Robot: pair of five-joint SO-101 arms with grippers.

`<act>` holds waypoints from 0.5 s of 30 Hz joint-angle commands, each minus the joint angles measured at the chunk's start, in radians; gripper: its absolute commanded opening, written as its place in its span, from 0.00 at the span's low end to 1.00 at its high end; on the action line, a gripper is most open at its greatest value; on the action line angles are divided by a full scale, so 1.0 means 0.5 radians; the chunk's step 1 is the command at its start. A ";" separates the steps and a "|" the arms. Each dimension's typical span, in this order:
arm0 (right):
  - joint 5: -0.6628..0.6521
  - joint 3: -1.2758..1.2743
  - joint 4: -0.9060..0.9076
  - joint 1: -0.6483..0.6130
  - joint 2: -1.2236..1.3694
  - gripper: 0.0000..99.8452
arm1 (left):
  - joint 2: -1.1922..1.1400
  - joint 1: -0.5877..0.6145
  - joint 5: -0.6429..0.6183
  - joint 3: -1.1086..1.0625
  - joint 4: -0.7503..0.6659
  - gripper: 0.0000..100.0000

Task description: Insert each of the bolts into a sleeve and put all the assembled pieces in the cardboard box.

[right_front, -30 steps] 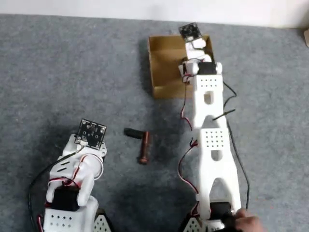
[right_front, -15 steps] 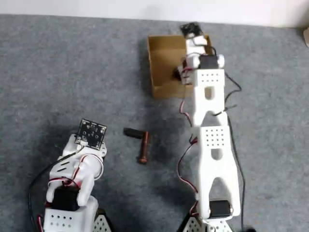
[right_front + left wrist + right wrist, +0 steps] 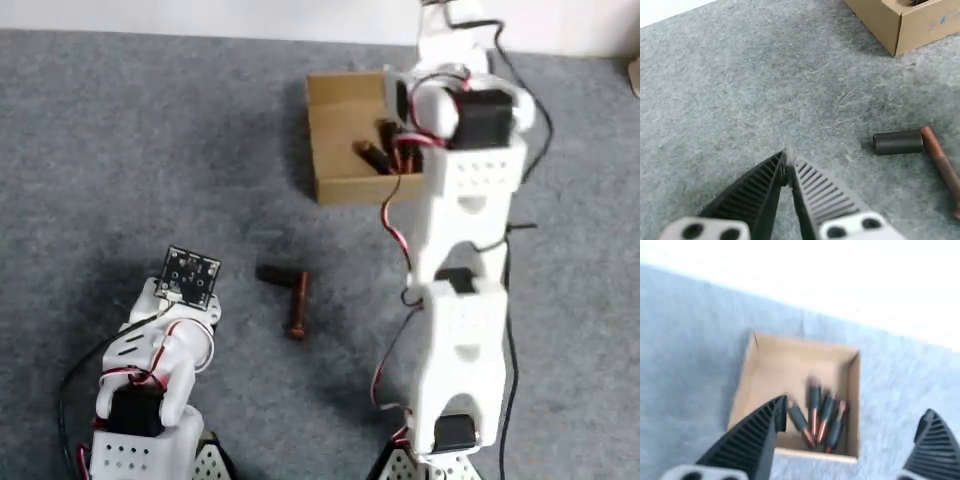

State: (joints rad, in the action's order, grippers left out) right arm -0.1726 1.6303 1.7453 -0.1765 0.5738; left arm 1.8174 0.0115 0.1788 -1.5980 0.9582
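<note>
The cardboard box (image 3: pixel 340 185) stands at the back of the grey carpet and holds several assembled bolt-and-sleeve pieces (image 3: pixel 378 156). My right arm (image 3: pixel 465 180) is raised over it. In the right wrist view, my right gripper (image 3: pixel 855 407) hangs open and empty high above the box (image 3: pixel 752 375) and the pieces (image 3: pixel 820 417). A loose black sleeve (image 3: pixel 272 274) and a copper bolt (image 3: pixel 298 305) lie touching mid-carpet. My left gripper (image 3: pixel 788 162) is shut and empty, low over the carpet, a short way from the sleeve (image 3: pixel 897 142) and bolt (image 3: pixel 942 162).
Grey carpet covers the table, and a white wall runs along the back edge. My left arm (image 3: pixel 165 340) sits at the front left. The box corner (image 3: pixel 900 20) shows far off in the left wrist view. Bare carpet lies left of the box.
My right arm has lifted up out of the box and drawn back, uncovering the pieces inside. The left arm, loose sleeve and bolt have not moved.
</note>
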 commanded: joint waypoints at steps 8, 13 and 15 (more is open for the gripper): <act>-0.064 -2.223 0.029 -0.655 -1.711 0.37 | 0.026 0.198 -0.098 0.097 -0.055 0.01; -0.377 -3.389 -0.244 -1.241 -2.364 0.37 | 0.026 0.348 -0.199 0.133 -0.055 0.01; -0.479 -3.822 -0.471 -1.312 -2.552 0.37 | 0.026 0.358 -0.199 0.143 -0.055 0.01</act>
State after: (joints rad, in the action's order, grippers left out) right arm -0.3353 0.0683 1.6517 -0.7564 -0.5386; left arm 1.8174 0.1695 0.0882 -1.5980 0.9521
